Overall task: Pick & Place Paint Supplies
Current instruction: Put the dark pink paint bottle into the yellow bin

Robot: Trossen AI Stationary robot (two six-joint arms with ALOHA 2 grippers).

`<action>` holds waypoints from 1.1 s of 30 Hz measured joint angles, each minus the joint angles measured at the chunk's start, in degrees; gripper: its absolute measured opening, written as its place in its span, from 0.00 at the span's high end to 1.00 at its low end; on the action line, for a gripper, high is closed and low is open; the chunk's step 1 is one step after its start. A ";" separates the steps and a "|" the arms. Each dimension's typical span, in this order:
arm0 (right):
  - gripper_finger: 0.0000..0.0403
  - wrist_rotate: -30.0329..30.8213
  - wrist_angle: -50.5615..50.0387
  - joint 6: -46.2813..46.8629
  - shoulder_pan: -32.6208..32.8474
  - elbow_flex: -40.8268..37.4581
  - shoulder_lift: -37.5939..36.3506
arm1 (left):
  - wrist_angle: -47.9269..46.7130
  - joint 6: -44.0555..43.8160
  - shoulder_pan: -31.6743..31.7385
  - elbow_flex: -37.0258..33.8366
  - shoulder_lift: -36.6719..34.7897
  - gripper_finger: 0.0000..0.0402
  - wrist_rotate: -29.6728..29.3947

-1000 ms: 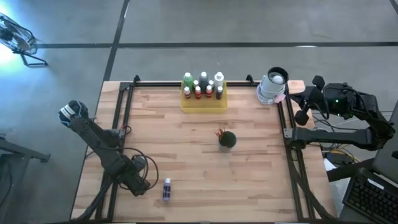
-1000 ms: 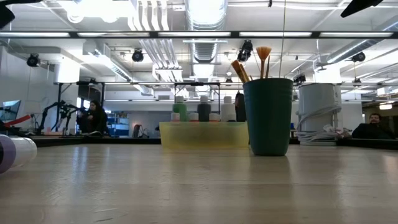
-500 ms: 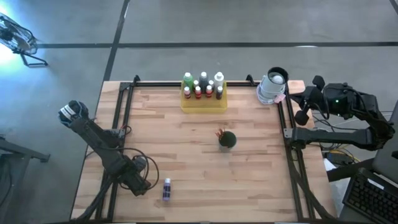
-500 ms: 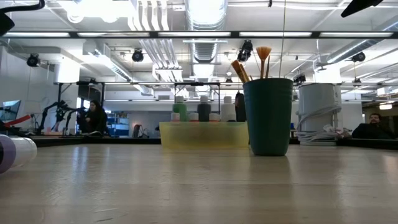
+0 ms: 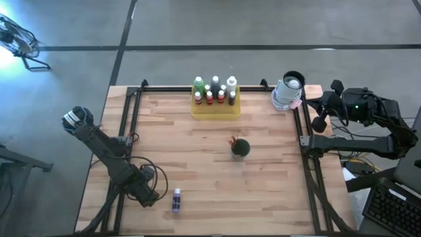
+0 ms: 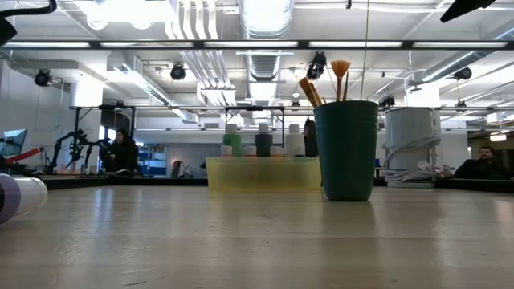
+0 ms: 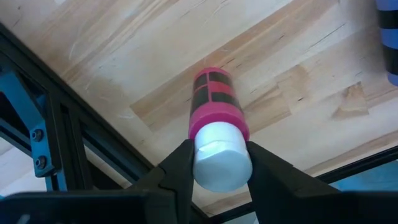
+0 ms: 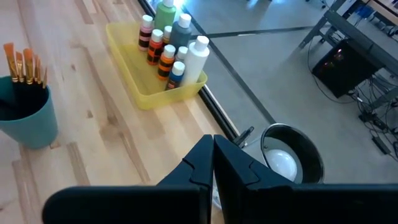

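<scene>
A robotics lab or industrial workshop in a big open hall. The low view looks across the butcher-block table (image 6: 257, 241) to an exposed ceiling with silver ventilation ducts (image 6: 265, 24), pipes and rows of strip lights (image 6: 120, 10). Further back stand other workstations, with what seems to be another robot arm (image 6: 76, 144) near a seated person (image 6: 122, 151), though that far corner is hard to read; a second person (image 6: 482, 160) sits at the opposite side. From above, the floor is bare grey concrete (image 5: 263, 26), a black metal frame (image 5: 128, 118) edges the table, and a keyboard (image 5: 391, 210) and loose cables (image 5: 352, 161) lie beside it
</scene>
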 joint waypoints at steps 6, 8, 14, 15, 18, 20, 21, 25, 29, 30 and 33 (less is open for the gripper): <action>0.98 -0.01 0.07 0.18 0.01 0.00 0.00 | 0.00 0.00 0.00 0.00 0.00 0.69 -0.02; 0.98 -0.01 0.10 0.20 0.01 0.00 0.00 | 0.00 0.00 0.00 0.00 0.00 0.69 -0.02; 0.98 -0.01 0.12 0.36 0.00 0.00 0.00 | 0.04 0.00 0.10 0.15 0.00 0.69 -0.05; 0.98 -0.01 0.12 0.26 0.01 0.00 0.00 | 0.07 0.00 0.27 0.38 0.02 0.69 -0.06; 0.98 -0.01 0.14 0.05 0.01 0.00 0.00 | 0.22 0.07 1.12 1.14 -0.02 0.69 -0.06; 0.98 -0.01 0.14 0.10 0.00 0.00 0.00 | 0.07 0.97 2.23 1.53 -0.02 0.69 -0.06; 0.98 -0.03 0.15 0.20 0.02 0.00 0.00 | 0.09 1.54 2.94 1.78 -0.02 0.69 -0.08; 0.98 -0.03 0.16 0.00 0.01 0.00 0.00 | 0.13 6.48 7.20 2.78 -0.04 0.69 -0.74; 0.98 -0.03 0.18 -0.02 0.02 0.00 0.00 | 0.20 14.45 13.16 4.37 -0.07 0.69 -1.48; 0.98 -0.03 0.18 -0.03 0.00 0.00 0.00 | 0.18 16.66 14.82 4.87 -0.07 0.69 -1.57; 0.98 -0.03 0.18 -0.04 0.00 0.00 0.00 | 0.24 23.40 20.00 6.33 -0.09 0.69 -1.93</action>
